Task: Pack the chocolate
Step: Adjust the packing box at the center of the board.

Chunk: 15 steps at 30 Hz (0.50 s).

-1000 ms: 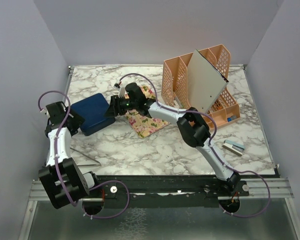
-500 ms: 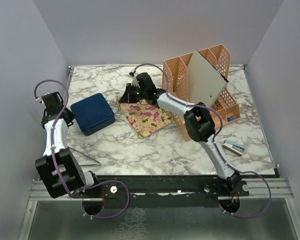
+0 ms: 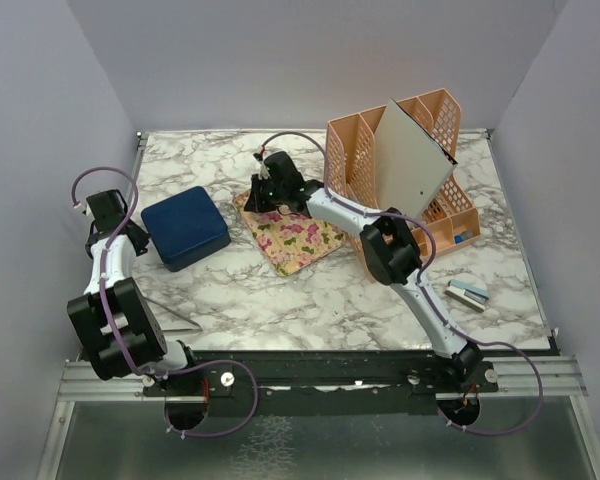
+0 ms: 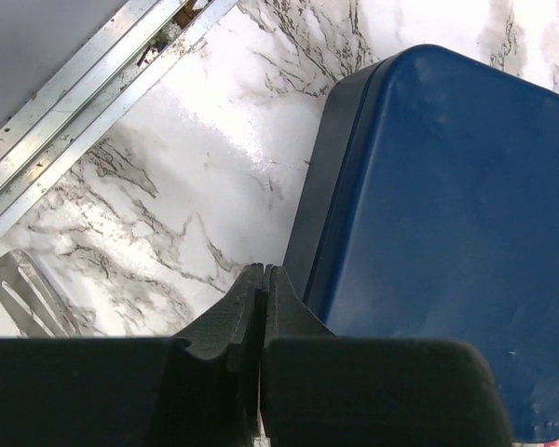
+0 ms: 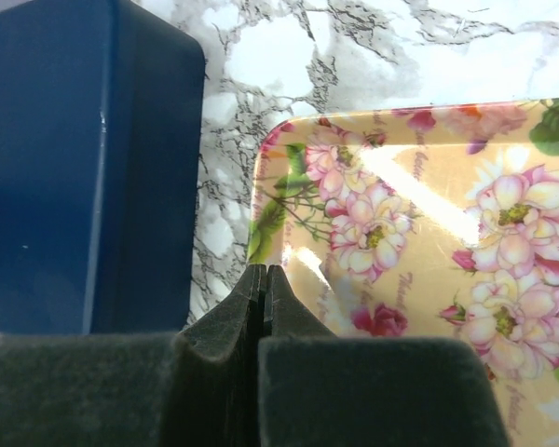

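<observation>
No chocolate shows in any view. A closed dark blue square box (image 3: 185,227) lies on the marble table at the left; its lid fills the right of the left wrist view (image 4: 447,214) and the left of the right wrist view (image 5: 74,168). My left gripper (image 3: 128,233) (image 4: 264,270) hangs just left of the box, shut on nothing. A floral tray (image 3: 300,240) (image 5: 429,242) lies empty beside the box. Over the tray's far left corner sits my right gripper (image 3: 256,196) (image 5: 264,270), shut and empty.
An orange mesh organiser (image 3: 435,205) with a grey board (image 3: 410,160) leaning in it stands at the back right. A small stapler-like thing (image 3: 467,291) lies at the right. Metal tongs (image 3: 170,310) (image 4: 23,298) lie near the left front. A metal rail (image 4: 74,112) edges the table's left side.
Both grippers stood at the blue box's sides a second ago. The left has drawn back leftward, the right has swung back over the tray's corner, and both have shut.
</observation>
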Each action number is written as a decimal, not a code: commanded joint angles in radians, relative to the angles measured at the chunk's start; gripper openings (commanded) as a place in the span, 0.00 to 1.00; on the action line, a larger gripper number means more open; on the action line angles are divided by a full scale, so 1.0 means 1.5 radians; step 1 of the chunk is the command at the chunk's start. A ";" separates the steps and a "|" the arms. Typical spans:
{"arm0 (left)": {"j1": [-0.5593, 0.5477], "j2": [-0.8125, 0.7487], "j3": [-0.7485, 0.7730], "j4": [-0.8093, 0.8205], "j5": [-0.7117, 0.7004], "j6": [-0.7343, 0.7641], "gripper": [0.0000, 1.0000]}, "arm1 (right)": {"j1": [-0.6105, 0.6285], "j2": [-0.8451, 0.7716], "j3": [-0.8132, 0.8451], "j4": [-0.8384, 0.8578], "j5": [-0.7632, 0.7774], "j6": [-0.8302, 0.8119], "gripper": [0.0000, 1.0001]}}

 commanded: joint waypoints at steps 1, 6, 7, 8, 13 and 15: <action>0.009 0.014 -0.003 0.026 0.010 0.000 0.00 | 0.021 0.024 0.040 -0.028 0.027 -0.049 0.00; 0.010 0.033 0.009 0.031 0.028 0.004 0.00 | 0.052 0.045 0.082 -0.047 0.062 -0.085 0.00; 0.011 0.038 0.009 0.033 0.033 0.004 0.00 | 0.058 0.058 0.096 -0.053 0.068 -0.090 0.00; 0.010 0.043 0.006 0.036 0.044 -0.003 0.00 | 0.065 0.070 0.115 -0.062 0.076 -0.097 0.00; -0.029 0.062 -0.034 0.082 0.180 -0.064 0.00 | 0.166 0.117 0.249 -0.149 0.056 -0.223 0.00; -0.035 0.059 -0.046 0.088 0.205 -0.074 0.00 | 0.173 0.071 0.157 -0.084 0.034 -0.187 0.00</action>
